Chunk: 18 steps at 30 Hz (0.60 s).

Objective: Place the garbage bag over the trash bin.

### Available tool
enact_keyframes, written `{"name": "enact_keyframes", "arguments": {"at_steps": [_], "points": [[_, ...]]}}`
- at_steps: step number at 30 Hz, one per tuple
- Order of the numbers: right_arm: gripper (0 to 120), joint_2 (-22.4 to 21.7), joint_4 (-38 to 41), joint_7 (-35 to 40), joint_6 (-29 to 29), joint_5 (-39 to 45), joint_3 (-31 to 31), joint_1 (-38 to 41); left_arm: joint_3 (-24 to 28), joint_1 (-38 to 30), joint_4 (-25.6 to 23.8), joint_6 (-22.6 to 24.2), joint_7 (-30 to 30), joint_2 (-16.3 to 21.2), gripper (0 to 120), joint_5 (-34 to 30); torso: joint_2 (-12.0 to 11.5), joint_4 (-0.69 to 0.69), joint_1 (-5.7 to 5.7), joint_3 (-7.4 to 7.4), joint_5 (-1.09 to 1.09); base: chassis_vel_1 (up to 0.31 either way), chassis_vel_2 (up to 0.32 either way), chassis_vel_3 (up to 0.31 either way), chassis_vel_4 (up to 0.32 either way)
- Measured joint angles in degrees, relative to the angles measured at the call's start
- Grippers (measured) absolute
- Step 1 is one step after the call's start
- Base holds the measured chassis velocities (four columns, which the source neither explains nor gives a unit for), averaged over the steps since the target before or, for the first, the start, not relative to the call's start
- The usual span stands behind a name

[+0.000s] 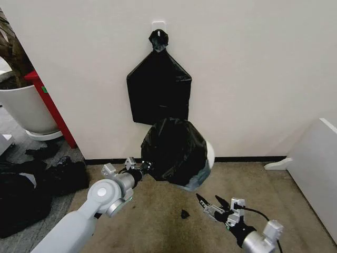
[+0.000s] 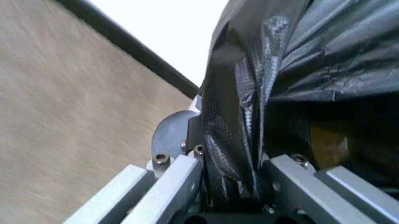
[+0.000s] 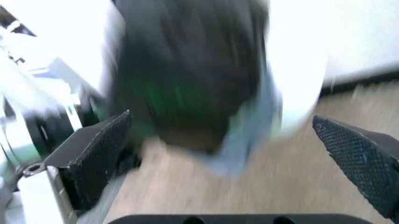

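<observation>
The glossy black garbage bag covers most of the white trash bin, which stands tilted on the floor by the wall, with only its right side and a bluish-grey lower part showing. My left gripper is at the bag's lower left edge, shut on a fold of the garbage bag between its metal fingers. My right gripper hovers high over the carpet in front of the bin, open, its black fingers spread wide with nothing between them. Beyond those fingers, the garbage bag over the trash bin appears blurred.
A flat black bundle of bags hangs from a wall hook above the bin. A large white plant pot and a red panel stand at left, dark bags lie on the floor there. A white panel stands at right. A small black scrap lies on the carpet.
</observation>
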Motion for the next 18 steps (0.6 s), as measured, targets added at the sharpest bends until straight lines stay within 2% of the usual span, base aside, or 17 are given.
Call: {"name": "enact_keyframes", "arguments": {"at_steps": [1,2,5,7,9,11,14,16,17,18], "points": [[100,-0.1,1.9,1.3,-0.6,-0.3,1.7,0.0,0.3,0.1,-0.4,0.7,-0.7,0.4,0,3.8,0.0,0.00,0.00,0.00,0.01,0.000,0.000,0.000,0.000],[100,-0.1,1.9,1.3,-0.6,-0.3,1.7,0.0,0.3,0.1,-0.4,0.7,-0.7,0.4,0,3.8,0.0,0.00,0.00,0.00,0.01,0.000,0.000,0.000,0.000],[100,-2.7,6.4,6.0,-4.1,-0.3,5.4,2.1,0.9,0.5,-1.3,2.3,-1.9,1.2,0,11.2,0.0,0.00,0.00,0.00,0.02,0.000,0.000,0.000,0.000],[100,-7.1,8.2,11.5,-8.0,0.5,5.8,7.2,2.3,0.7,-2.1,3.6,-2.3,1.6,0,17.6,0.0,0.01,0.00,0.00,0.02,0.000,0.000,0.000,0.000],[100,-8.7,8.3,13.6,-9.4,1.2,5.1,9.5,3.0,0.6,-2.3,3.8,-2.5,1.6,0,19.1,0.0,0.03,0.00,0.01,0.05,0.000,0.000,0.000,0.000],[100,-11.6,8.4,16.0,-11.8,3.4,3.2,14.0,4.6,0.3,-2.7,4.6,-2.8,1.5,0,22.0,0.0,0.03,0.00,0.01,0.03,0.000,0.000,0.000,0.000],[94,-15.5,8.4,17.3,-15.8,5.9,-3.2,21.2,7.1,0.1,-3.1,5.8,-2.9,0.8,0,27.9,0.0,0.02,0.00,0.01,0.03,0.000,0.000,0.000,0.000],[86,-16.6,8.4,18.4,-16.5,6.8,-10.3,26.4,8.6,0.7,-3.2,6.0,-2.6,0.5,0,32.4,0.0,0.01,0.00,0.01,0.02,0.000,0.000,0.000,0.000],[86,-16.6,8.4,18.4,-16.5,6.8,-10.3,26.4,8.6,0.7,-3.2,6.0,-2.6,0.5,0,32.4,0.0,0.01,0.00,0.01,0.02,0.000,0.000,0.000,0.000],[81,-16.4,8.3,19.7,-16.7,7.4,-14.0,29.0,9.4,1.1,-3.3,6.0,-2.4,0.3,0,34.7,0.0,0.02,0.00,0.01,0.03,0.000,0.000,0.000,0.000]]}}
